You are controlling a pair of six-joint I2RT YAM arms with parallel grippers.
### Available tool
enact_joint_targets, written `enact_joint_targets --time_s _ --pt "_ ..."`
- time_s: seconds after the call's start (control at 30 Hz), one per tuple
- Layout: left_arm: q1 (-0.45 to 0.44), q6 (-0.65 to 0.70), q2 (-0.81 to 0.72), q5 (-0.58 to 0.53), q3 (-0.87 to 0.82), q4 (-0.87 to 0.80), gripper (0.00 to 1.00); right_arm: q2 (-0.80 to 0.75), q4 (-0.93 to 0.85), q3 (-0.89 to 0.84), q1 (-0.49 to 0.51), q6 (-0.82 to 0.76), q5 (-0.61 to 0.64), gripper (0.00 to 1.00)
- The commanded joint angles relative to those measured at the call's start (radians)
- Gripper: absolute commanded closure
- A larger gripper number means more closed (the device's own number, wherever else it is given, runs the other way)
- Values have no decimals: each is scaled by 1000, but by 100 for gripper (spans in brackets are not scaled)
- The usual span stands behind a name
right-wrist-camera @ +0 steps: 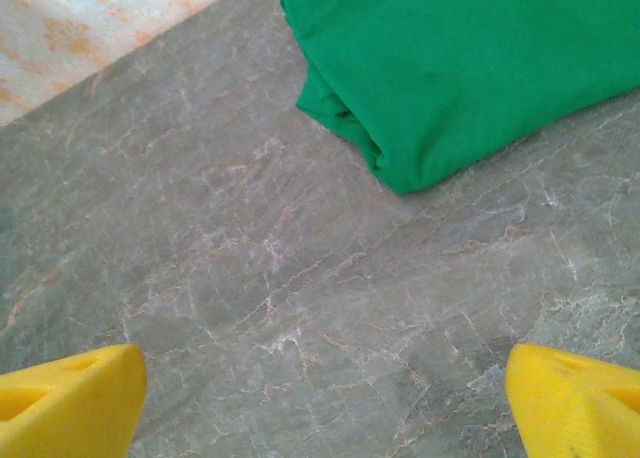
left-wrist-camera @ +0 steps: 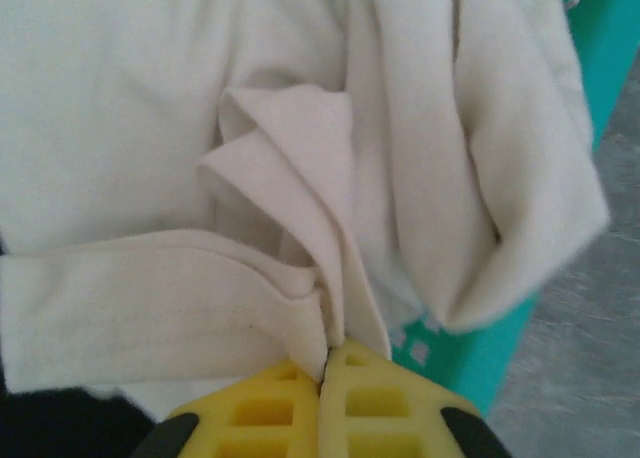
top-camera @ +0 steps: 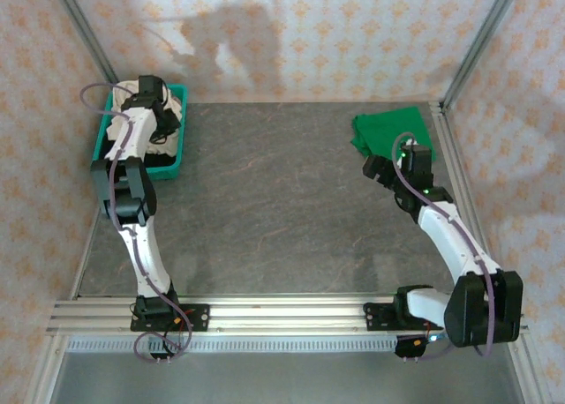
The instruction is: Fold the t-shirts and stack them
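A crumpled cream t-shirt (left-wrist-camera: 150,128) lies in the teal basket (left-wrist-camera: 500,353) at the back left of the table. My left gripper (left-wrist-camera: 330,363) is shut, its yellow fingers pinching a raised fold of that cream cloth. From above, the left gripper (top-camera: 152,100) hangs over the basket (top-camera: 182,130) and covers much of the shirt (top-camera: 175,111). The green t-shirt (top-camera: 388,132) lies folded at the back right; its rolled edge (right-wrist-camera: 470,68) shows ahead of my right gripper (right-wrist-camera: 325,403). That gripper (top-camera: 378,168) stands open over bare table, short of the green shirt.
The table is grey marbled stone (top-camera: 274,192). Patterned walls and metal posts (top-camera: 468,42) close in the back and sides. A metal rail (top-camera: 291,314) with both arm bases runs along the near edge.
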Motion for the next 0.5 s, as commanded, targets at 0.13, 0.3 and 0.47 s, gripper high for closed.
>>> enact_joint_targets --time_s 0.13,0.3,0.47 --pt "-12 -23 -258 26 -46 42 100 -8 15 -6 6 6 -29 8" --pt "-10 -38 -363 29 -103 75 100 15 30 -3 9 11 -58 9" --pt "-8 -83 -421 72 -132 92 100 40 34 4 11 11 -79 9"
